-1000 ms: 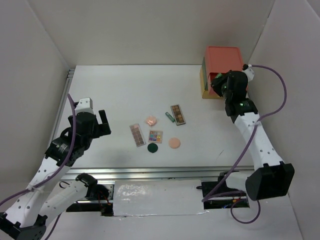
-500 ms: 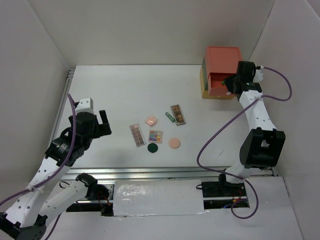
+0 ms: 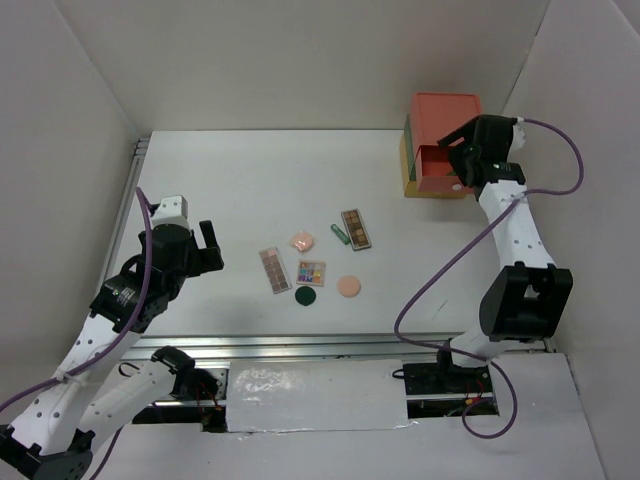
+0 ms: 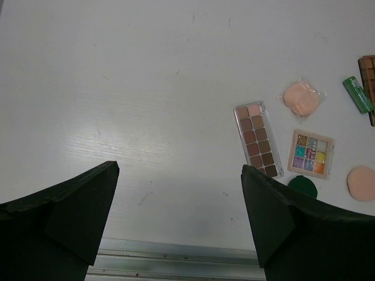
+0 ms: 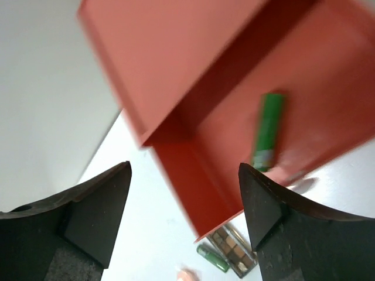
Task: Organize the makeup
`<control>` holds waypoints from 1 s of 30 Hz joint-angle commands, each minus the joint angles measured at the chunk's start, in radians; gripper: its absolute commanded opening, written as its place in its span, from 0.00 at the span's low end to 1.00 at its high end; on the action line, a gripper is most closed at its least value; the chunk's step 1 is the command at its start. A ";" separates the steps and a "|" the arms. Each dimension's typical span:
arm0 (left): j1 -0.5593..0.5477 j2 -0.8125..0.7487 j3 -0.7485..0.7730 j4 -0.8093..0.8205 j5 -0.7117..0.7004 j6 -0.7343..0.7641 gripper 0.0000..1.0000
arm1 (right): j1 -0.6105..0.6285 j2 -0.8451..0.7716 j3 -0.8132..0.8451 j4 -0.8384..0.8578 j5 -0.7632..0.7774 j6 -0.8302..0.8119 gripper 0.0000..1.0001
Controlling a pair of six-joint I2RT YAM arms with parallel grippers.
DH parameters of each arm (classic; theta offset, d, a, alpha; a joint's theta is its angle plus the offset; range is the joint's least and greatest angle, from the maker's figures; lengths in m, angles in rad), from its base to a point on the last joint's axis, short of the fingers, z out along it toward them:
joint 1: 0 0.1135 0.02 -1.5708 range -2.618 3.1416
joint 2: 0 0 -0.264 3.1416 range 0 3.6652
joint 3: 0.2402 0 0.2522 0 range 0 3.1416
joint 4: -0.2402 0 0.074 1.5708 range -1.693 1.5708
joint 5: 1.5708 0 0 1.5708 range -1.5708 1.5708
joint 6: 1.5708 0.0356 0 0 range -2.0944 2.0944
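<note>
My right gripper point(image 3: 458, 152) point(image 5: 184, 168) hangs open over the pulled-out red drawer point(image 3: 438, 172) point(image 5: 234, 140), and a green tube point(image 5: 268, 132) lies loose inside it. The other makeup lies mid-table: a long brown palette point(image 3: 272, 270) point(image 4: 258, 139), a square multicolour palette point(image 3: 311, 272) point(image 4: 311, 154), a pink compact point(image 3: 302, 241) point(image 4: 301, 98), a dark-green compact point(image 3: 306, 296), a peach compact point(image 3: 348, 286), a second green tube point(image 3: 339, 235) point(image 5: 212, 258) and a second long palette point(image 3: 356, 229) point(image 5: 234, 252). My left gripper point(image 3: 208, 248) point(image 4: 179, 170) stands open and empty to their left.
The stacked drawer box point(image 3: 445, 110) sits at the back right by the white side wall. A metal rail point(image 4: 176, 260) runs along the table's near edge, just under my left gripper. White walls close in the left, back and right.
My right arm shifted and dipped a little at the red drawer with the green tube, then opened its jaws; the tube now lies in the drawer. The left arm has not moved.
</note>
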 commanded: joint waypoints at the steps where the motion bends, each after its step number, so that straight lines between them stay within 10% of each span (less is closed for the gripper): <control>1: 0.003 -0.009 0.019 0.044 0.001 0.028 0.99 | 0.085 -0.078 -0.017 0.150 -0.120 -0.243 0.81; 4: 0.003 -0.009 0.019 0.041 0.000 0.027 0.99 | 0.293 -0.046 0.024 0.149 -0.355 -0.587 0.78; 9: 0.006 0.019 0.022 0.029 -0.048 0.008 0.99 | 0.608 0.246 0.249 -0.230 -0.003 -0.779 0.74; 30: 0.010 0.063 0.034 0.011 -0.051 0.005 0.99 | 0.673 0.532 0.203 -0.193 -0.096 -0.779 0.61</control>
